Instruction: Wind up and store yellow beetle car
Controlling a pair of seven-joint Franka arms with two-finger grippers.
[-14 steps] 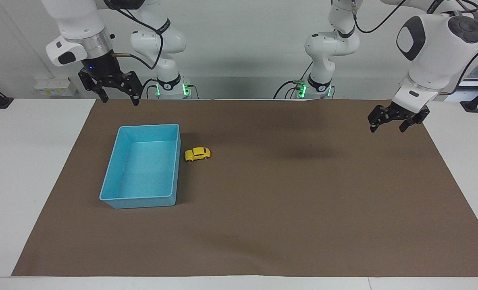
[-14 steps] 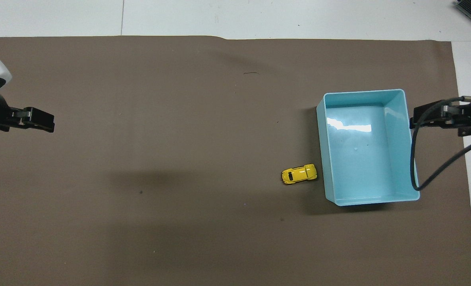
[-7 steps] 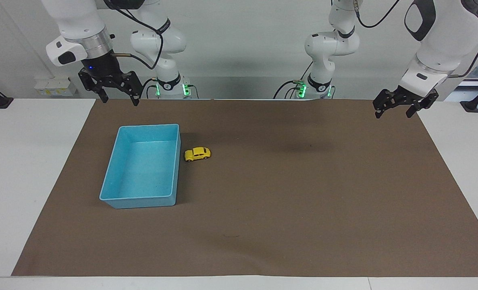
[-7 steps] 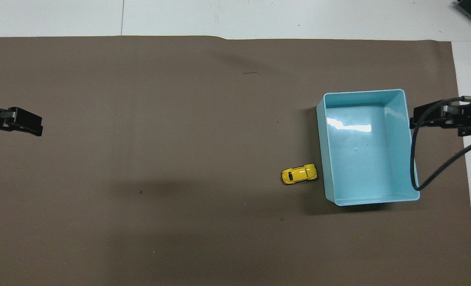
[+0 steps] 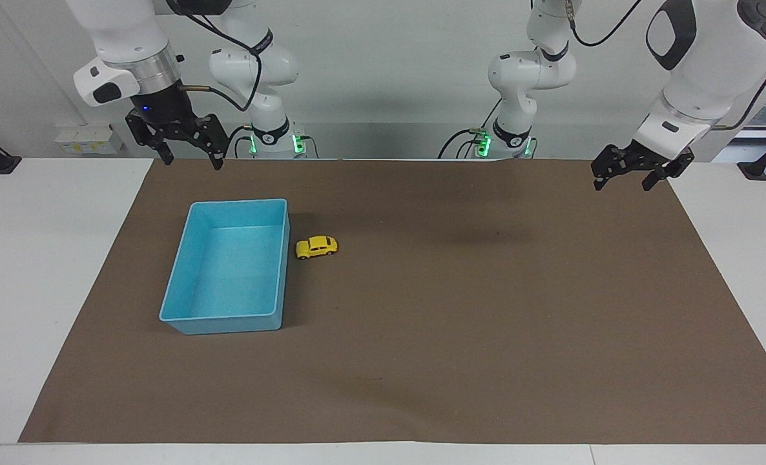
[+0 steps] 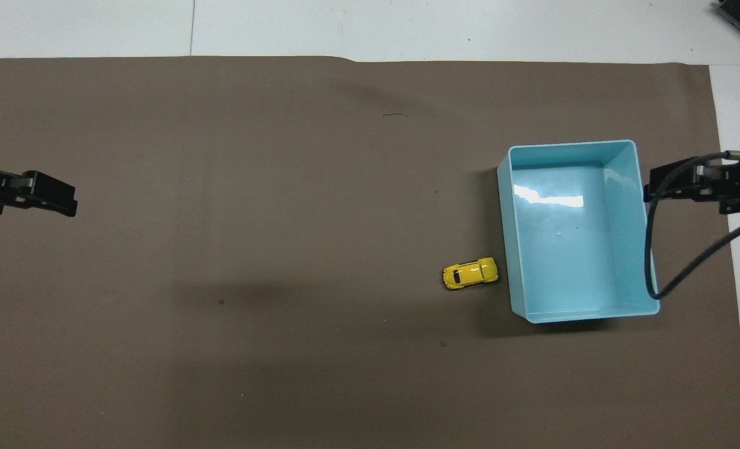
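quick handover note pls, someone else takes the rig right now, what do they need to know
Left gripper: open, empty, raised over the mat's edge at the left arm's end.
Right gripper: open, empty, raised over the mat's right edge, near the blue tray.
Yellow beetle car: upright on the brown mat, just beside the tray, outside it.
Tray: empty.
Done: nothing that shows; the car is not stored.
Left: pick up the car, wind it, put it in the tray.

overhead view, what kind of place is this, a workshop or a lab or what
Most likely a robotics lab bench: two open grippers, left and right, hang over a brown mat holding only a yellow beetle car beside a blue tray.
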